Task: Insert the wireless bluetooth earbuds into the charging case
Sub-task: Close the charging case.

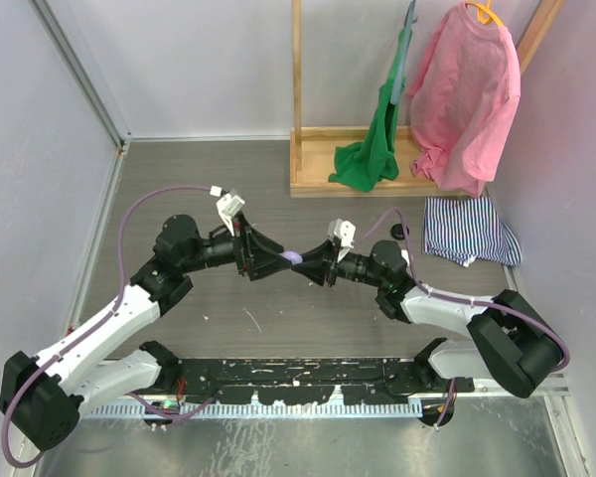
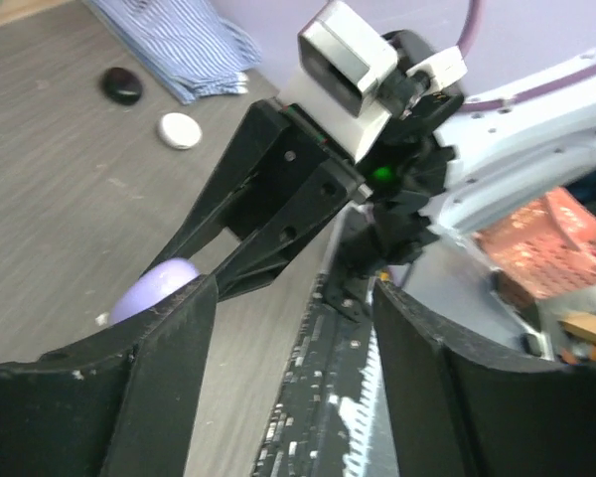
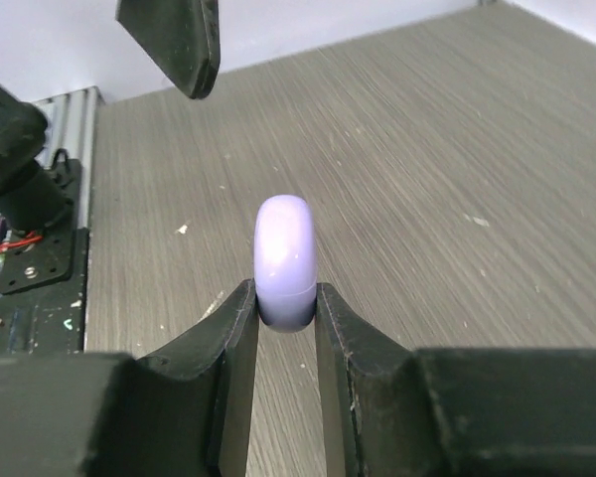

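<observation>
The right tool [image 3: 286,300] clamps the lilac case [image 3: 285,248], lid shut. The left tool [image 2: 290,338] stands open just beside it. Setting it down likely remains.

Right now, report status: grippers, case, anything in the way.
Right gripper shut on lilac case. Left gripper open, empty, close opposite. No earbuds in view. Nothing blocking.

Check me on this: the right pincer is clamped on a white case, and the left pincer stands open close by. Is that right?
Not quite. The right pincer is clamped on a lilac case, not a white one; the right wrist view shows it gripped edge-on between the fingers. The left pincer does stand open close by.
</observation>
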You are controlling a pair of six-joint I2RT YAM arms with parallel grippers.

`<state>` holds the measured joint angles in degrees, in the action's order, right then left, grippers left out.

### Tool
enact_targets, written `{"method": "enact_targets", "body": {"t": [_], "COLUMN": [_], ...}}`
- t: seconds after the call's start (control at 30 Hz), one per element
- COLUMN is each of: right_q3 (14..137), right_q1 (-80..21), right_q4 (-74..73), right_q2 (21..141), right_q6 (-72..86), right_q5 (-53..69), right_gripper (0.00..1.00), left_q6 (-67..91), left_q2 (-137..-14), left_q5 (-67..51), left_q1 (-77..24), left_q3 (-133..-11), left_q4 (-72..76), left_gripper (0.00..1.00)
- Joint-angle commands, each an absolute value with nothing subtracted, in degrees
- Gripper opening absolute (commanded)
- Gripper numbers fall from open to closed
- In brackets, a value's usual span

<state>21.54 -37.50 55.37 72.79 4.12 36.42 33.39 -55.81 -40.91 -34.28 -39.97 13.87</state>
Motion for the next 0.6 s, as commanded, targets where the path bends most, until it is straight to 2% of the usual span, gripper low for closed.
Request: {"method": "enact_targets", "body": {"t": [0.0,0.23,0.57], "right_q3": [25.3,25.5,21.7], "right_q1": [-37.1,-34.0,-24.2], "right_q4": [45.5,34.5,30.8], "right_q2": [71.7,72.1,75.3], "right_q6": [6.7,14.4,29.1], "right_q5": [26.3,14.1,4.7], "right_gripper": [0.14,0.14,0.16], "left_q6": [26.0,23.4,24.8], "left_q2": [-50.7,-42.7,-31.5], "left_q5": [-26.8,-4.0,14.7], "left_q1": [-33.7,-33.7,-33.7], "left_q3": [-38.1,-32.4,-25.0], "left_q4": [4.4,-5.0,-7.3], "left_gripper": [0.69,0.81,0.98]}}
